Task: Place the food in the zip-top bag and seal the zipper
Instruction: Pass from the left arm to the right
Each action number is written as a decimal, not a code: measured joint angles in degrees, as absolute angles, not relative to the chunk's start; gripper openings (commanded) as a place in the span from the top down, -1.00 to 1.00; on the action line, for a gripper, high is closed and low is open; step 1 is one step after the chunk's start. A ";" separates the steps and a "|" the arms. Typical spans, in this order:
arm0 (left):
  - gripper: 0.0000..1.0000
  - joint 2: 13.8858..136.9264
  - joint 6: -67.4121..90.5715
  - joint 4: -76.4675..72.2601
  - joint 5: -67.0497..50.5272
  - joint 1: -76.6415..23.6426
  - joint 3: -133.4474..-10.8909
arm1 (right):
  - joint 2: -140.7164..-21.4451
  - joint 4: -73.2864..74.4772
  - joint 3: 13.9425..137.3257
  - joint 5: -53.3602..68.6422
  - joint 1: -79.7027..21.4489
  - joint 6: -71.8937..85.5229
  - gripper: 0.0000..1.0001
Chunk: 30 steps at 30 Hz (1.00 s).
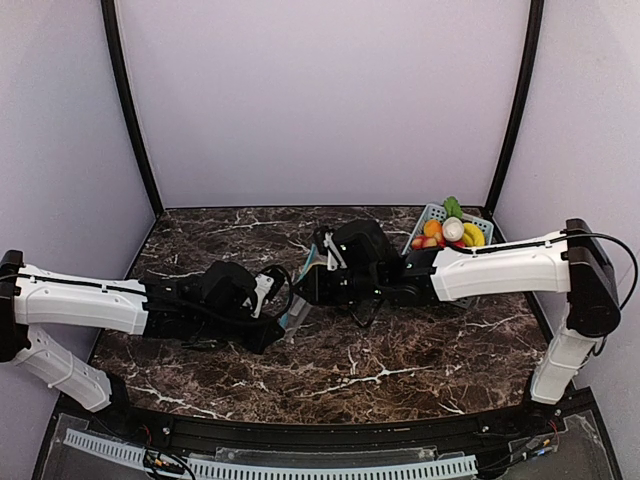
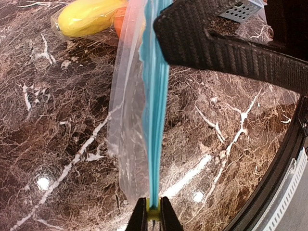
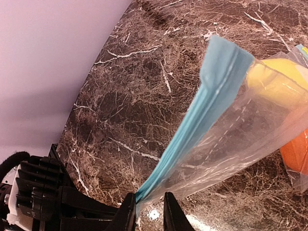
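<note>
A clear zip-top bag [image 2: 127, 120] with a blue zipper strip [image 2: 156, 120] is held up by my left gripper over the marble table. My left gripper [image 2: 154, 216] is shut on the yellow slider at one end of the strip. My right gripper [image 3: 147, 214] is open, and the other end of the strip [image 3: 192, 130] is free. Inside the bag lie a yellow oblong [image 2: 89, 17] and an orange-red piece [image 2: 120, 21], which also show in the right wrist view [image 3: 281, 82]. In the top view both grippers [image 1: 280, 318] [image 1: 312, 280] meet at mid-table, with the strip [image 1: 298, 305] between them.
A light blue basket [image 1: 425, 213] stands at the back right, holding an orange ball [image 1: 432, 228], a white piece [image 1: 453, 230], a yellow piece [image 1: 474, 236] and a green piece [image 1: 452, 206]. A black rail runs along the table's near edge [image 1: 330, 435].
</note>
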<state>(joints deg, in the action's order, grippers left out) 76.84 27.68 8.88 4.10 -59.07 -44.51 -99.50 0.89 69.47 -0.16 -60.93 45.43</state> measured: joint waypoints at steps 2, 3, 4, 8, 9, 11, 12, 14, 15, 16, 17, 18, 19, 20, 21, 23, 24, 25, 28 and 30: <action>0.99 76.84 27.73 8.88 4.10 -59.09 -44.51 | -99.53 1.04 69.47 -0.43 -60.93 45.54 0.71; 0.99 76.84 27.73 8.86 4.14 -59.09 -44.51 | -99.55 1.15 69.47 -0.56 -60.93 45.58 0.73; 0.99 76.84 27.73 8.86 4.14 -59.11 -44.51 | -99.55 1.34 69.47 -0.80 -60.93 45.71 0.74; 0.99 76.84 27.75 8.86 4.14 -59.11 -44.51 | -99.77 1.58 69.47 -1.37 -60.93 45.78 0.76; 0.99 76.84 27.79 8.86 4.16 -59.11 -44.51 | -99.88 1.69 69.47 -1.43 -60.93 45.80 0.77; 0.99 76.84 27.88 8.84 4.14 -59.11 -44.49 | -100.12 1.80 69.47 -1.50 -60.93 45.82 0.77; 0.99 76.84 27.90 8.82 4.14 -59.13 -44.47 | -100.27 1.80 69.47 -1.56 -60.93 45.80 0.77; 0.99 76.84 27.88 8.56 4.03 -59.18 -44.29 | -100.51 1.83 69.47 -1.54 -60.93 45.82 0.78; 0.99 76.84 27.83 8.34 3.95 -59.29 -44.12 | -100.64 1.83 69.49 -1.54 -60.93 45.89 0.78; 0.99 76.84 27.68 8.27 3.90 -59.44 -44.03 | -100.77 1.83 69.49 -1.50 -60.93 45.95 0.78; 0.99 76.84 27.59 8.23 3.79 -59.59 -43.97 | -100.90 1.80 69.49 -1.41 -60.93 46.00 0.78; 0.99 76.84 27.38 8.19 3.73 -59.83 -43.94 | -101.06 1.74 69.49 -1.30 -60.82 46.06 0.78; 0.99 76.84 27.14 8.12 3.68 -60.10 -43.94 | -101.16 1.76 69.49 -1.13 -60.80 46.17 0.78; 0.99 76.86 26.94 8.10 3.64 -60.34 -43.94 | -101.23 1.76 69.49 -1.04 -60.71 46.24 0.79; 0.99 76.97 26.65 7.99 3.60 -60.58 -43.94 | -101.27 1.69 69.49 -0.86 -60.60 46.33 0.79; 0.99 77.62 26.02 7.73 3.62 -61.21 -43.94 | -101.32 1.69 69.49 0.05 -60.45 46.44 0.81; 0.99 78.00 25.80 7.70 3.68 -61.49 -43.94 | -101.36 1.58 69.49 0.32 -60.36 46.48 0.86; 0.99 78.43 25.56 7.70 3.73 -61.80 -43.94 | -101.43 1.30 69.49 0.71 -60.25 46.61 0.90; 0.99 80.07 24.69 7.70 3.84 -62.92 -43.99 | -101.75 0.54 69.54 1.93 -59.94 46.89 1.00; 0.99 80.75 24.45 7.66 3.95 -63.20 -44.01 | -102.08 0.14 69.54 2.74 -59.88 46.78 1.00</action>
<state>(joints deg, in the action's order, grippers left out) 80.75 24.45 7.66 3.95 -63.20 -44.01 -102.08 0.14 69.54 2.74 -59.88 46.78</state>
